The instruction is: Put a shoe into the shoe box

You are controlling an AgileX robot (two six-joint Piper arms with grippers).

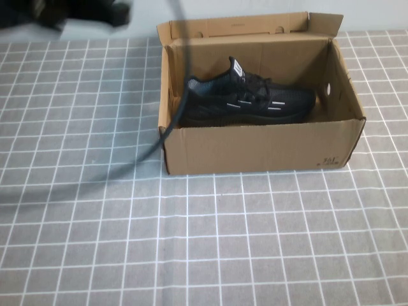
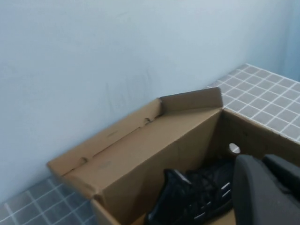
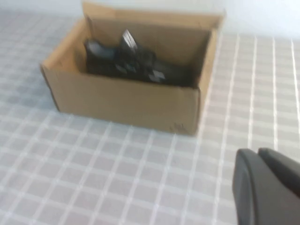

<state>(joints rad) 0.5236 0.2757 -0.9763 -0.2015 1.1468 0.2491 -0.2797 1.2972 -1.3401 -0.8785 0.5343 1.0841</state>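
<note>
A black sneaker (image 1: 245, 99) with white stripes lies inside the open cardboard shoe box (image 1: 255, 150), toe to the right. The left wrist view looks down into the box (image 2: 140, 150) from above its left end, with the sneaker (image 2: 197, 197) below. My left gripper (image 2: 269, 185) is shut and empty, hovering above the box. Its arm is a dark blur (image 1: 64, 13) at the far left of the high view. My right gripper (image 3: 262, 183) is shut and empty, well back from the box (image 3: 126, 103) over the tablecloth. The sneaker (image 3: 136, 63) shows in that view too.
A dark cable (image 1: 159, 137) arcs from the top of the high view down past the box's left wall and across the left of the table. The grey checked tablecloth (image 1: 204, 242) covers the table. A pale wall (image 2: 117, 47) stands behind the box.
</note>
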